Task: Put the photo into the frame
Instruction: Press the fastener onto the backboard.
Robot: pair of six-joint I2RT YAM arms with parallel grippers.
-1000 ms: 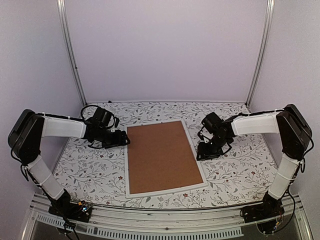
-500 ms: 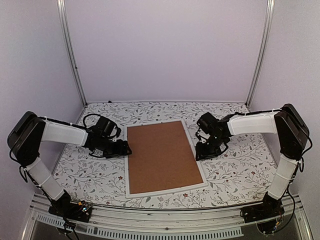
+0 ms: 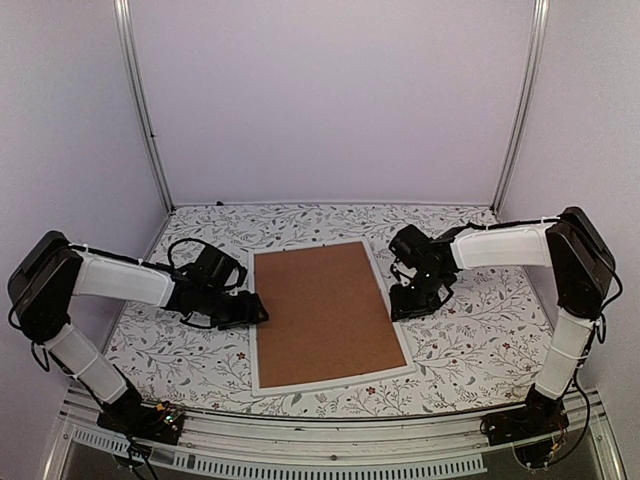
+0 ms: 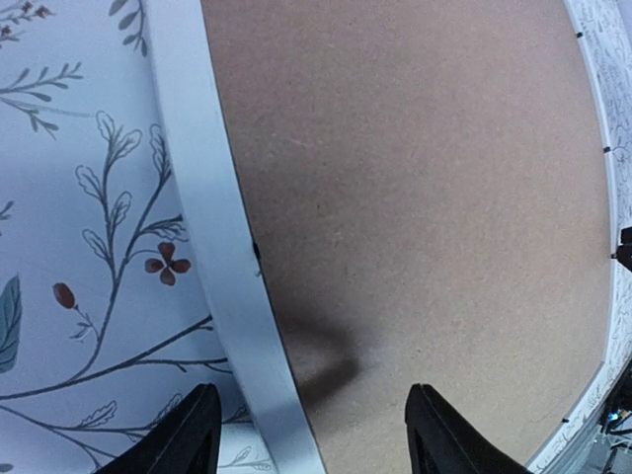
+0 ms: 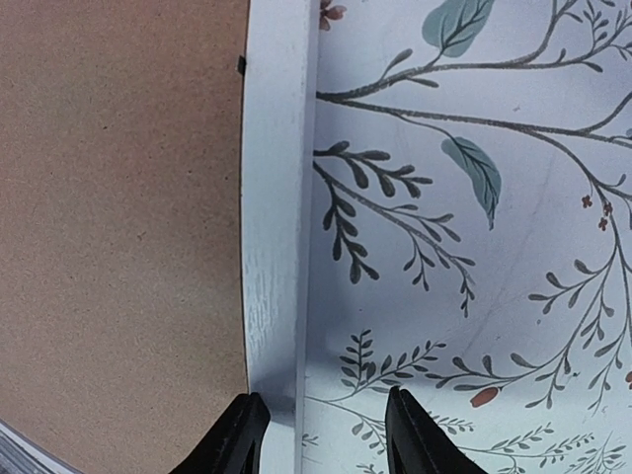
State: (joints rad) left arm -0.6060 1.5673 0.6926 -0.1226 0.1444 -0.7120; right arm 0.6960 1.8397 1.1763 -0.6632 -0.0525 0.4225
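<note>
Now, thin white frame (image 4: 212, 227) around brown panel (image 4: 415, 197); left gripper (image 4: 311, 420), right gripper (image 5: 324, 420) spread.

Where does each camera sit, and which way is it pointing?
Top external: high behind the arms, looking down on the floral-patterned table; both arms show, left gripper and right gripper flanking the thin white rectangular frame.
Left wrist: on the left arm, looking down at the frame's left edge; its fingertips show.
Right wrist: likewise, at the right edge.
Shared: all see the frame and brown hardboard backing panel.
</note>
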